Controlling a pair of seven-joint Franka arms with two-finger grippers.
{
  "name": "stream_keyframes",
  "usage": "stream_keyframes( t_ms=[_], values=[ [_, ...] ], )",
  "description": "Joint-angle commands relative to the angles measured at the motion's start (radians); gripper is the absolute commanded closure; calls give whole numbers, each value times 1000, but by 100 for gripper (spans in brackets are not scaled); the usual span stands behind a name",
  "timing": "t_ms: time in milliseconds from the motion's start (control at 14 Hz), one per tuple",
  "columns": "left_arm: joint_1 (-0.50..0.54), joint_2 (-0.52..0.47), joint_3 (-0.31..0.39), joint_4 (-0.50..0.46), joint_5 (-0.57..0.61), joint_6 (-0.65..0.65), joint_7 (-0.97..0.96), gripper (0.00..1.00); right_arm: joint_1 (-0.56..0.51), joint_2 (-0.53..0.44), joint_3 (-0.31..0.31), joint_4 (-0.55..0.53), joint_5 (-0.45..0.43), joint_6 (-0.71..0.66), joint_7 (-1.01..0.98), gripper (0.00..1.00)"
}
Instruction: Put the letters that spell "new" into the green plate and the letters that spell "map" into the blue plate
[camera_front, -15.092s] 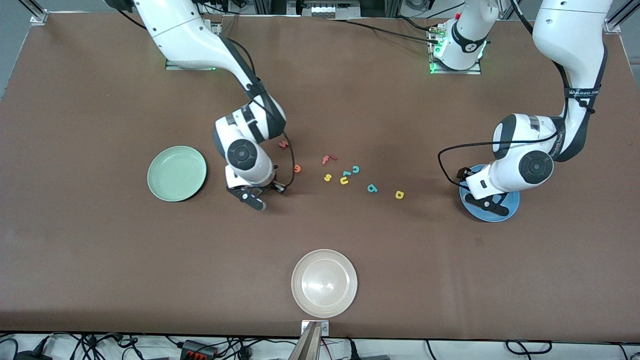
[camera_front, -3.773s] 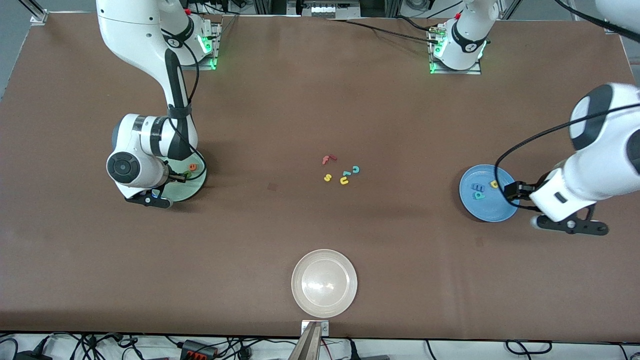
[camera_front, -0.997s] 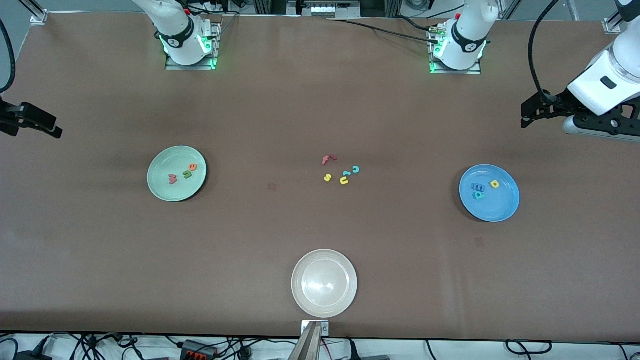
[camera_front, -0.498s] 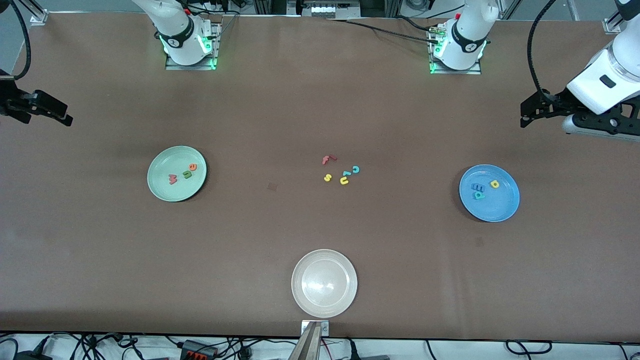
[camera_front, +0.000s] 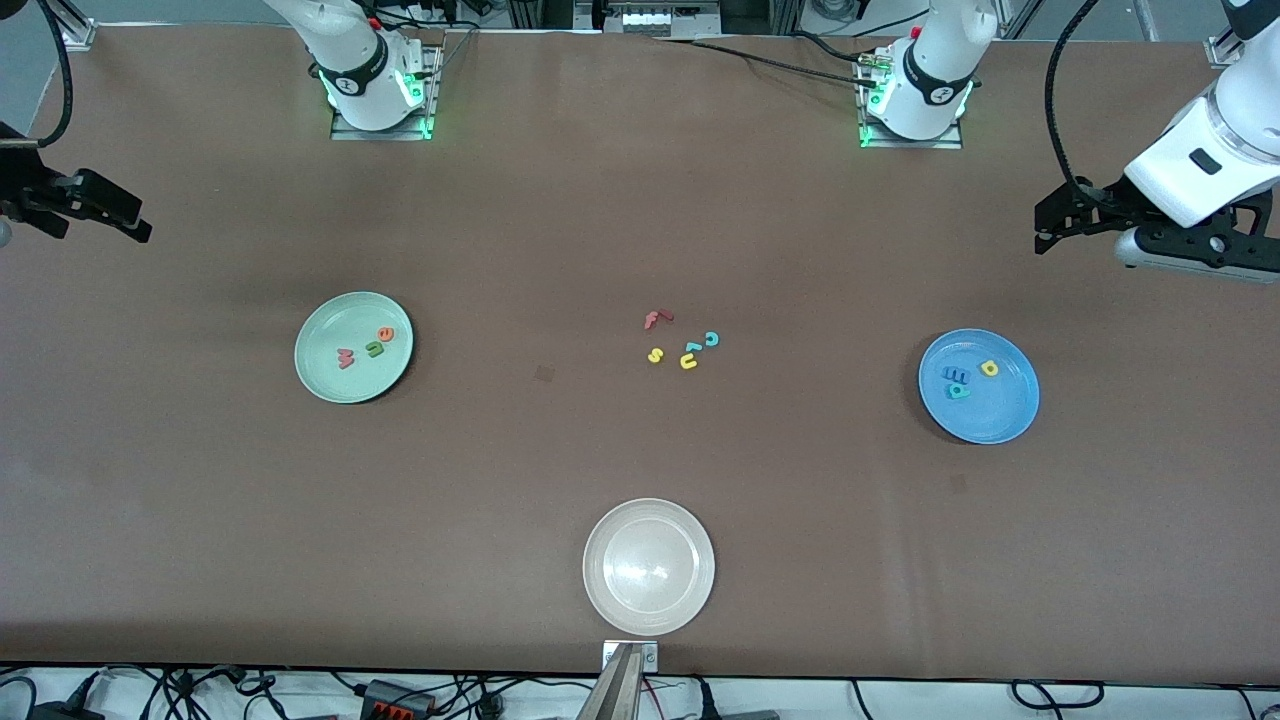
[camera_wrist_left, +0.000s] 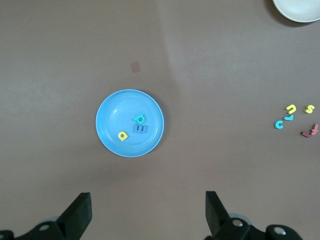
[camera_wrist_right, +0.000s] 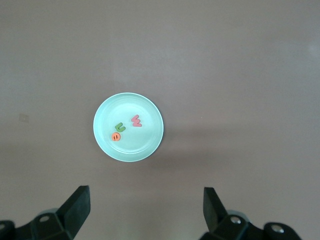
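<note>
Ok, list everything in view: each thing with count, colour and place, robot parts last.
green plate: one, pale mint, toward the right arm's end of the table.
letters in it: three; green n, orange e, pinkish-red w.
blue plate: one, bright blue, toward the left arm's end.
letters in it: three; blue m, teal p, yellow a.
loose letters: five, red, yellow and teal, on the table's middle.
cream-white plate: one, nearest the front camera.
left gripper: open, empty, raised.
right gripper: open, empty, raised.
</note>
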Motion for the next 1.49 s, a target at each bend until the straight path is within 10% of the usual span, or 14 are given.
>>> stream_keyframes(
  t_ms=[0, 1424],
  values=[
    [1, -7, -2, 12, -7, -19, 13, 0, -8, -35, 12, -24, -17, -8, 14, 0],
    [1, -7, -17, 12, 8, -21, 10, 0, -8, -38, 12, -26, -17, 6, 14, 0]
  ],
)
